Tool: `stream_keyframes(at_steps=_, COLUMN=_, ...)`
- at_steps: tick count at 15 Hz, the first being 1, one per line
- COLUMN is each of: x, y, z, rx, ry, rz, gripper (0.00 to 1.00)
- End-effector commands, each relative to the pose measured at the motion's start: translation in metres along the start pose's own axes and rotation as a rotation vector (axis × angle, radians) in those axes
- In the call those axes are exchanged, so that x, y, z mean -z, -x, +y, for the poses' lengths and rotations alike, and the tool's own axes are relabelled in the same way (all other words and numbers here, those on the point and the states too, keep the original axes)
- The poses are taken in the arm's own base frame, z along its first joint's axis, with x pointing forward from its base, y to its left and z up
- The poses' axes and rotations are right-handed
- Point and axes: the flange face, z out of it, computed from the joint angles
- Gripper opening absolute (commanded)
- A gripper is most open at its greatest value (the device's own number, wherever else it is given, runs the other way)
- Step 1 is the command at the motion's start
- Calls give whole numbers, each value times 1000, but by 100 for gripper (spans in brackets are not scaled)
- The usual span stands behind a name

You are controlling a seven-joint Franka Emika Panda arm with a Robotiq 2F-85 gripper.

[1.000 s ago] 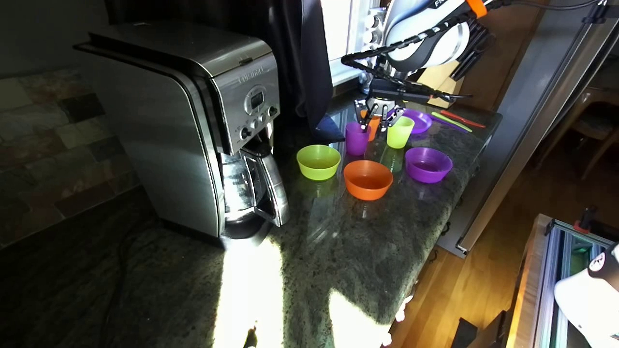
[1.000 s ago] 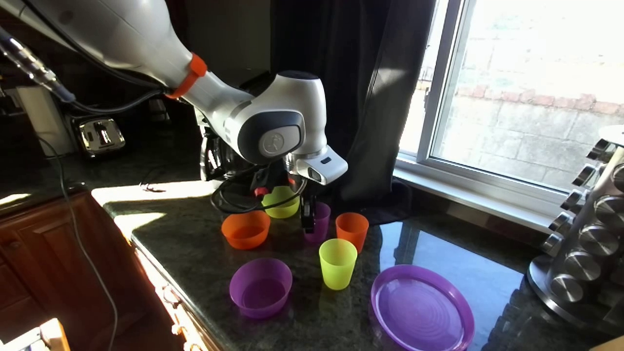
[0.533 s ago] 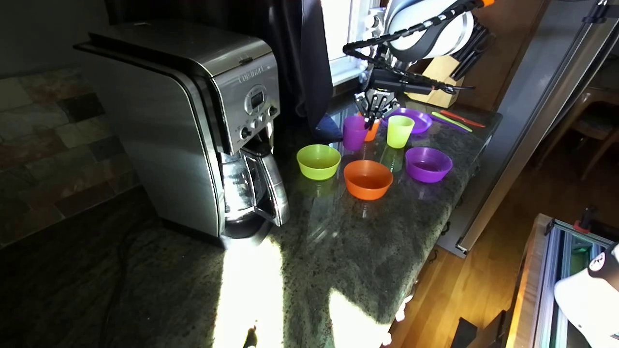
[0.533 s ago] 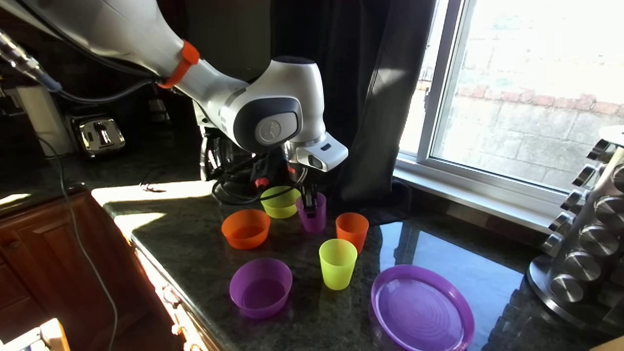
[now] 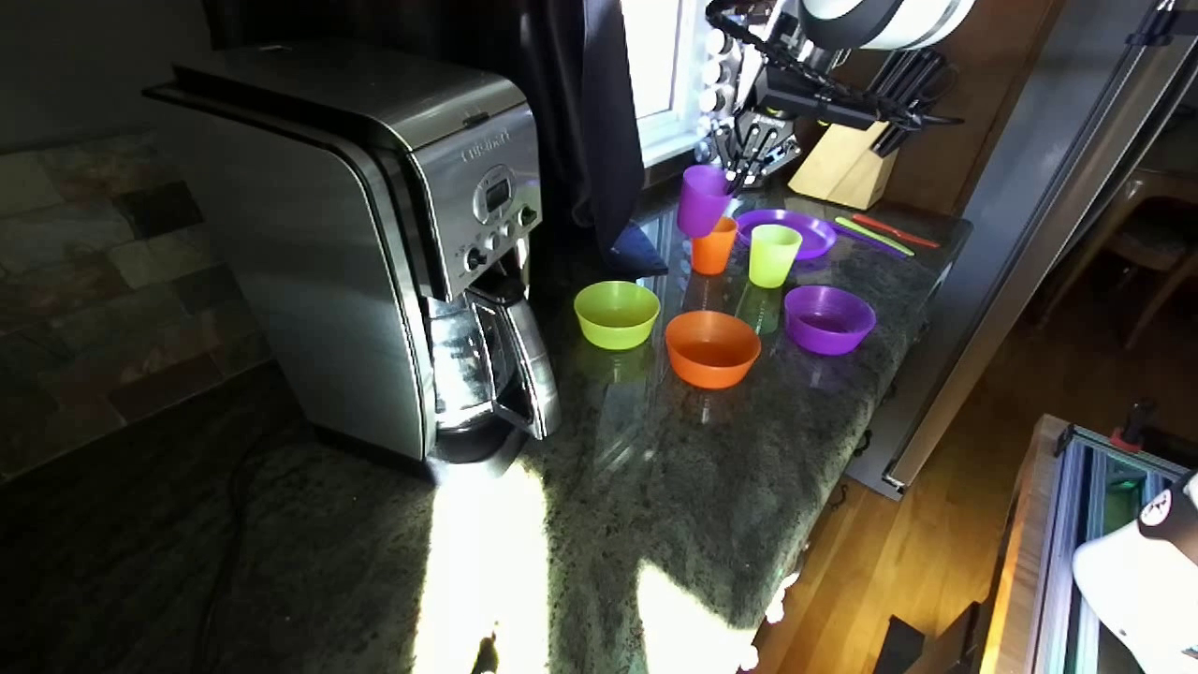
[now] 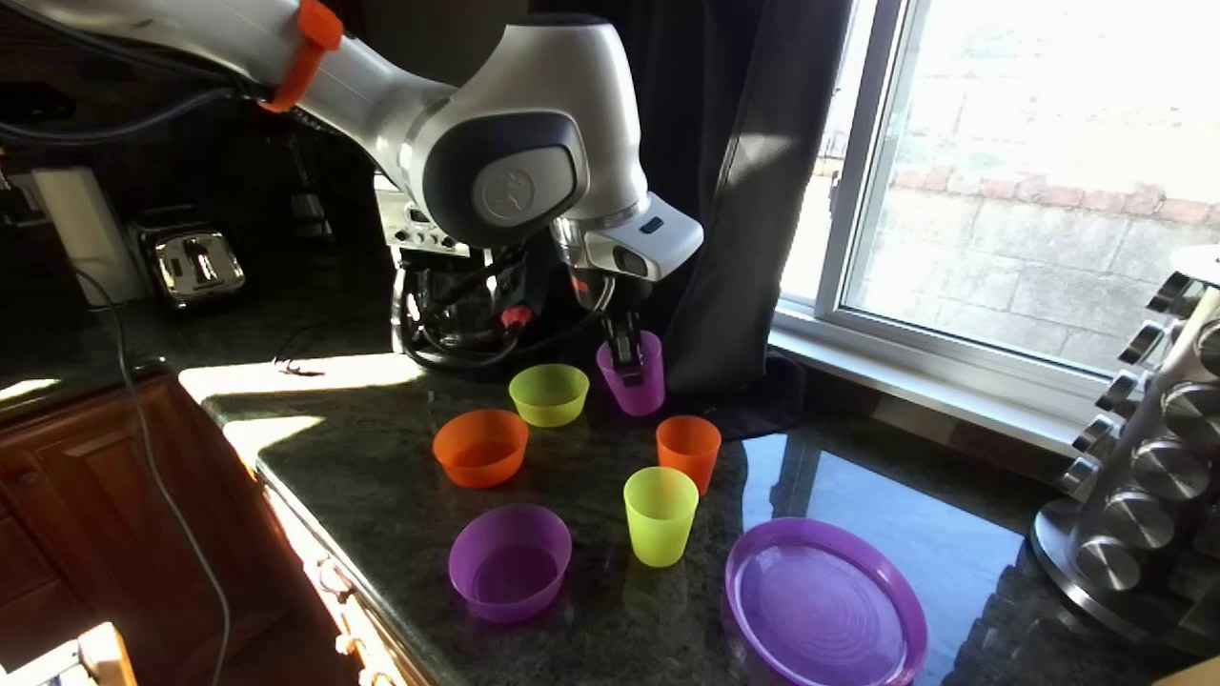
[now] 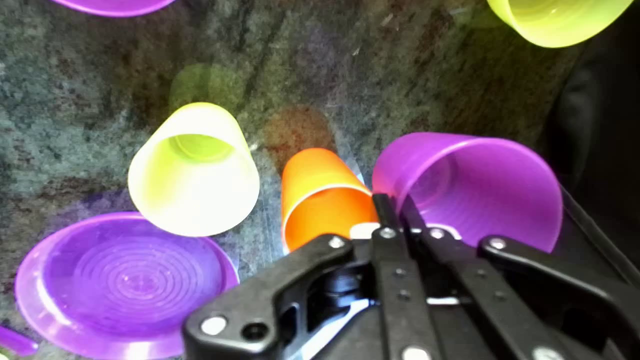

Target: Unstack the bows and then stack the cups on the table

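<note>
W/ the gripper (image 7: 395, 202) we're pinching the raised purple cup (image 7: 472, 182) by its wall, prob. b/c we're wanting its base free for nesting in the orange cup (image 7: 324, 197).

"What's on the table (image 5: 655, 482) below the gripper (image 7: 396, 204)?"
"The orange cup (image 6: 688, 457) nearest, a green cup (image 6: 660, 519) next."
"Farther from it?"
"The plate (image 6: 825, 605), green bowl (image 6: 549, 405), orange bowl (image 6: 481, 457), purple bowl (image 6: 510, 576), cutlery (image 5: 875, 236), coffee maker (image 5: 328, 243)."

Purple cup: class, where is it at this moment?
In the wrist view, the purple cup hangs above the table, right of centre, its wall pinched in the tool, the orange cup just to its left.
</note>
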Motion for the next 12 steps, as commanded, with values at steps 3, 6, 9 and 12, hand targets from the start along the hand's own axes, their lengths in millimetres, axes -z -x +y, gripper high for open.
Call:
stream_keyframes(at_steps=3, x=35, y=0, z=31, rx=-57, ry=-47, rz=12, gripper=1)
stream_keyframes(at_steps=6, x=31, y=-7, z=40, rx=-90, ry=-48, rz=3, gripper=1)
stream_keyframes(at_steps=9, x=19, y=-15, z=44, rx=-127, ry=-47, rz=-6, gripper=1)
stream_keyframes(at_steps=12, x=11, y=-18, z=47, rx=-154, ry=-40, rz=0, gripper=1)
